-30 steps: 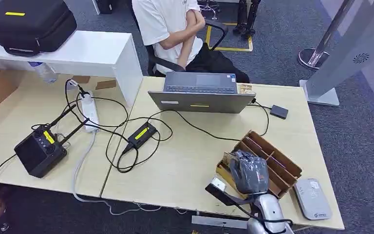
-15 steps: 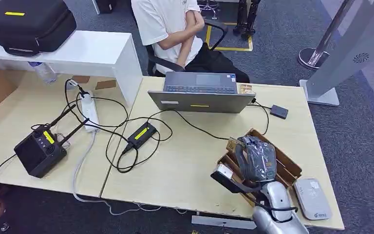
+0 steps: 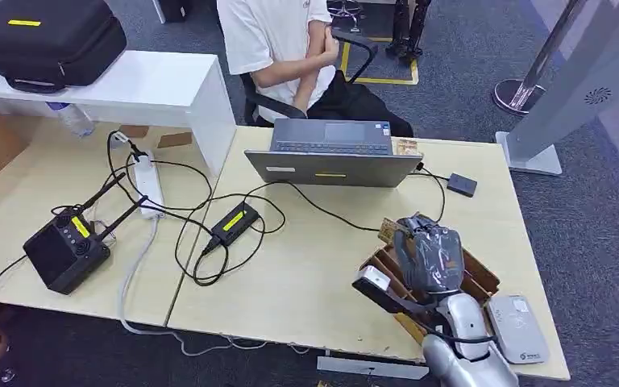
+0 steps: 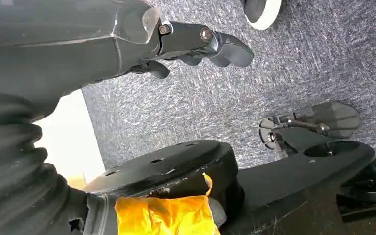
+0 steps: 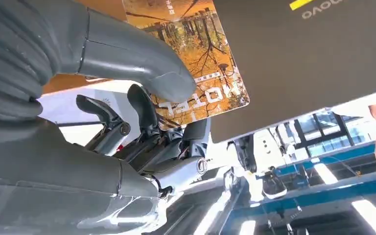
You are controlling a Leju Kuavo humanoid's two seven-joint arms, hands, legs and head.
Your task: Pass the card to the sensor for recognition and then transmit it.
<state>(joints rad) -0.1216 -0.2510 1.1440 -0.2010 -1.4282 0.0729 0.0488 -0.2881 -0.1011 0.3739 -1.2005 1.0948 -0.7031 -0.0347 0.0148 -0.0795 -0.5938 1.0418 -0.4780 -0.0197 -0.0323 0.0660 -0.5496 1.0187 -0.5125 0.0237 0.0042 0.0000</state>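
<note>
**Orange hotel card lifted above its cardboard box**

Orange-and-brown, printed with autumn trees and the word "HOTEL", the plastic card (image 5: 196, 58) is pinched between the thick grey thumb and dark fingers of the robot's right hand (image 3: 429, 256). From the head camera the card (image 3: 392, 230) pokes out of that hand on the side toward the laptop, raised above the brown slotted cardboard box (image 3: 475, 278) at the near right part of the pale wooden tabletop (image 3: 306, 266). Just beside the box, at the tabletop's near right corner, lies the flat grey card sensor (image 3: 517, 327), apart from the hand and the card.

Farther back on the same tabletop stands a grey open laptop (image 3: 332, 153) with a yellow sticker on its lid, black cables trailing from it to a small black adapter (image 3: 234, 222) and a white power strip (image 3: 149, 184). A black boxy device with antennas (image 3: 67, 250) sits on the adjoining tabletop. A person in a white T-shirt (image 3: 278, 40) is seated behind the laptop.

The left hand (image 4: 196, 46) hangs over grey carpet (image 4: 298, 68), its dark fingers curled in with nothing between them.
</note>
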